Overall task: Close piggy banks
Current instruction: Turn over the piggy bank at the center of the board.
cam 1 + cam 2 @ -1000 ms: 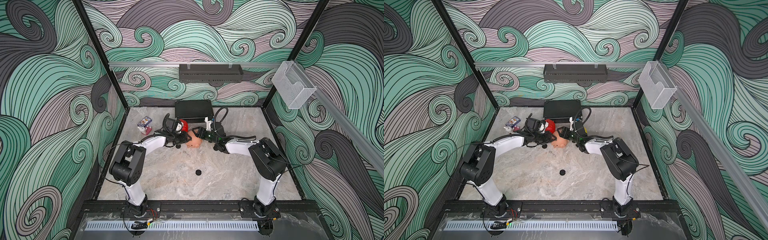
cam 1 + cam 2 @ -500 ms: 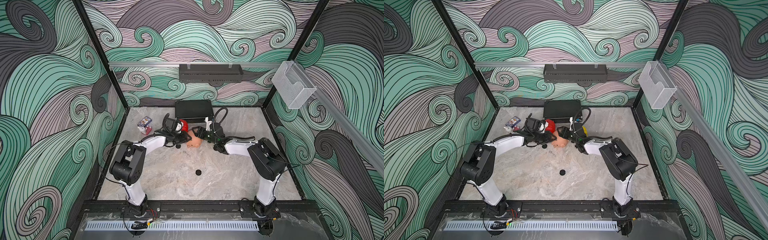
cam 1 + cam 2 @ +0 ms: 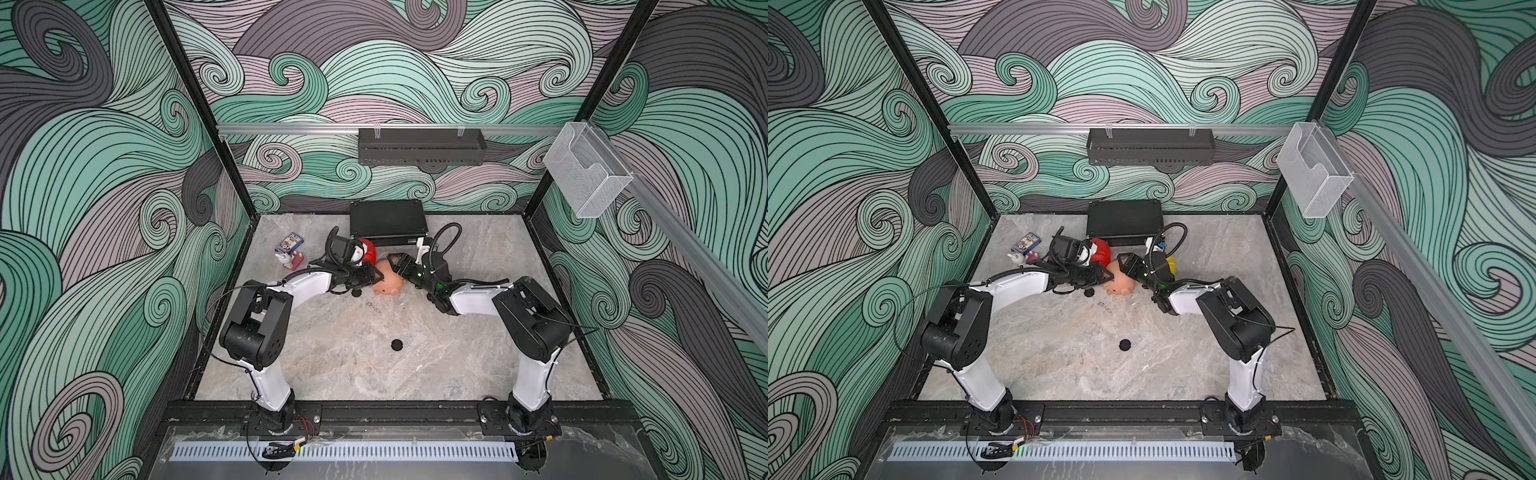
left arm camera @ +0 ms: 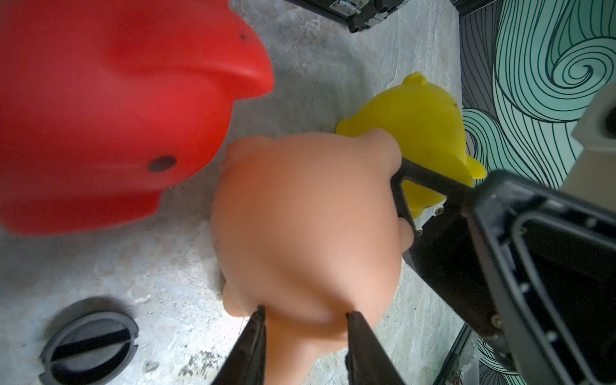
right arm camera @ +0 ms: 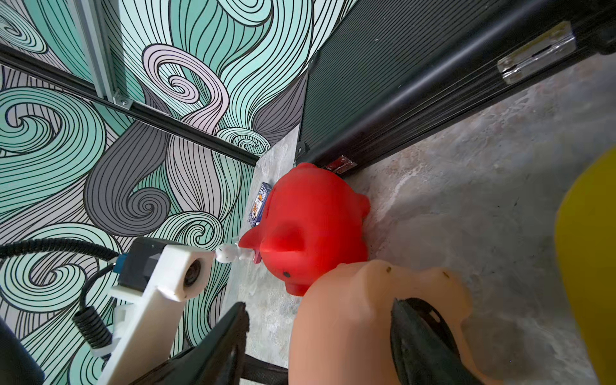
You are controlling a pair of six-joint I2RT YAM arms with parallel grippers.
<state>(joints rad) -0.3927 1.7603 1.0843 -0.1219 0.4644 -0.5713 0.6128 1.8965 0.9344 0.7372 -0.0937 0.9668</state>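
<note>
Peach-pink piggy bank [image 3: 388,283] lies on the counter [image 3: 415,365], far centre, pinched by the left gripper [image 4: 305,314]; the right gripper [image 5: 320,305] straddles it, jaws apart, one side clear.

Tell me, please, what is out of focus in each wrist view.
Left wrist view: the peach-pink pig and red pig are soft, the black plug crisper. Right wrist view: the peach-pink pig and yellow pig blur close up; the red pig looks sharp.
</note>
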